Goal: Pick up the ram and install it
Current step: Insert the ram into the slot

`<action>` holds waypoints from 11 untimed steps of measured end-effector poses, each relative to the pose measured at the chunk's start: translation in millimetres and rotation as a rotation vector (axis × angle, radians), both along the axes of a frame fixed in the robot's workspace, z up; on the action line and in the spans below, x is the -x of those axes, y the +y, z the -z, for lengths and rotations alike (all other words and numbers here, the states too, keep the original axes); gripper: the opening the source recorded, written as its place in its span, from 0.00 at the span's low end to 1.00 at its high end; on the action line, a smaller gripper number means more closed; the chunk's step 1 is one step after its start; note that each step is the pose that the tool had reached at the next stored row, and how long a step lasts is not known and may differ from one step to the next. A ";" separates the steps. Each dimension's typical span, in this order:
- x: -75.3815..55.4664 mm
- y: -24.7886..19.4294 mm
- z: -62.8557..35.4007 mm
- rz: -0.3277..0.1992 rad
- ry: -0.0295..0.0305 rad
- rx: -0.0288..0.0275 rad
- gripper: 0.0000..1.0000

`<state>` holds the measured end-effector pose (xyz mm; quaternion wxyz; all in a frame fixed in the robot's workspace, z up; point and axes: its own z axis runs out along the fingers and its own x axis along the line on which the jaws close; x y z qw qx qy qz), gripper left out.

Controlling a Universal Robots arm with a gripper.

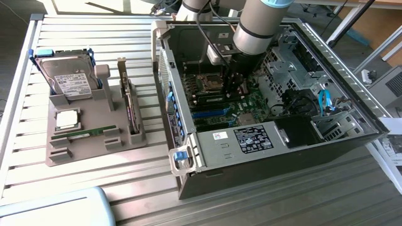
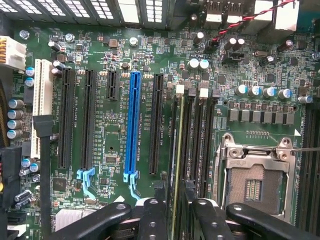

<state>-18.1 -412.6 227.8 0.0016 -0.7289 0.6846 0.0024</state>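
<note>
The ram is a thin green stick standing on edge in the memory slot beside the black expansion slots on the motherboard. My gripper hangs right over it with one black finger on each side and a small gap showing at both, so it is open. In the exterior view the gripper reaches down into the open computer case, over the board's middle. Another green stick lies on the grey holder at the exterior view's left.
The holder also carries a hard drive, a silver-topped processor chip and an upright expansion card. Beside the memory slots sit an open processor socket and a blue slot. Case walls and a drive cage hem the arm in.
</note>
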 end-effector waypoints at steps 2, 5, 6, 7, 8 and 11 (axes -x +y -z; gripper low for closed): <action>-0.2 0.0 -6.2 0.000 -0.0001 -0.0002 0.27; -0.3 0.5 -12.7 0.000 -0.0001 0.0001 0.27; -0.4 0.8 -16.0 0.000 0.0000 0.0004 0.27; -0.6 1.0 -19.0 0.000 -0.0001 0.0007 0.27; -0.6 1.1 -21.6 0.000 -0.0001 0.0008 0.27; -1.0 1.2 -29.8 0.001 0.0000 0.0012 0.27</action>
